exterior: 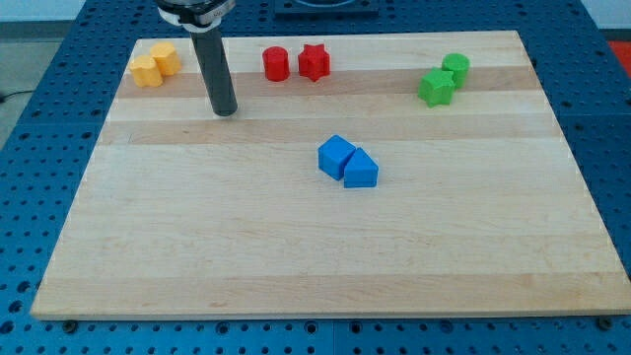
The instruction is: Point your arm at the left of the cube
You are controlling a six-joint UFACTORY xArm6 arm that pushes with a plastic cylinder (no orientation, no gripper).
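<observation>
A blue cube (336,156) lies near the board's middle, touching a second blue block (361,170) at its lower right. My tip (226,111) rests on the board well to the upper left of the blue cube, apart from every block. The dark rod rises from the tip to the view's top edge.
Two yellow blocks (155,64) sit at the top left. A red cylinder (276,64) and a red star-shaped block (314,62) sit at top centre. Two green blocks (444,79) sit at the top right. The wooden board (296,256) lies on a blue perforated table.
</observation>
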